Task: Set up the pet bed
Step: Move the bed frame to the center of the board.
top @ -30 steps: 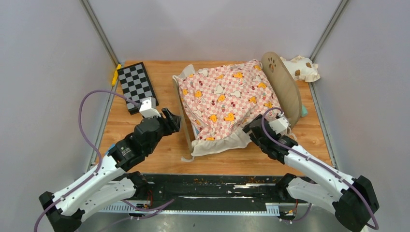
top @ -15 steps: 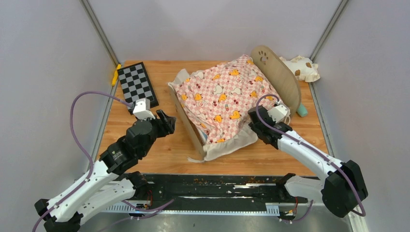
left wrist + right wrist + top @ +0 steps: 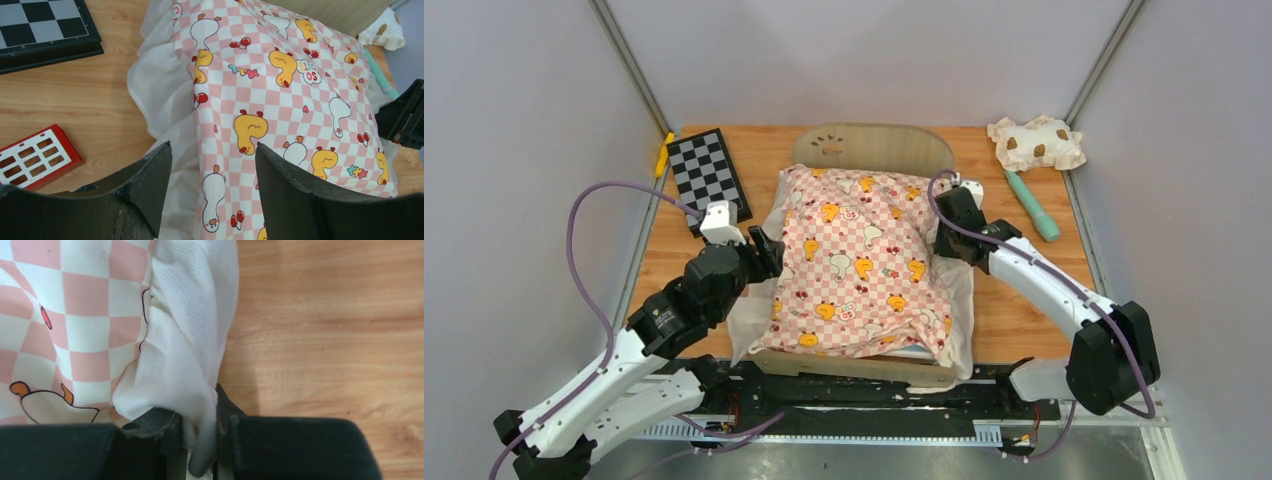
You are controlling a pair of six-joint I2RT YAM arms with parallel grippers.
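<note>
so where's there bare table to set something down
Bare wood between the chessboard and the headboard, and along the right edge nearer than the teal stick. Crowded: the pink cushion fills the middle, the spotted pillow the back right corner.

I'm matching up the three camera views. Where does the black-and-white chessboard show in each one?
Top external: chessboard in the upper left, left of the cushion.
Left wrist: chessboard in the top-left corner, cut off by the picture's edge.
Right wrist: not in it.
Shared landmark: the pink checkered cushion, seen in all three.
</note>
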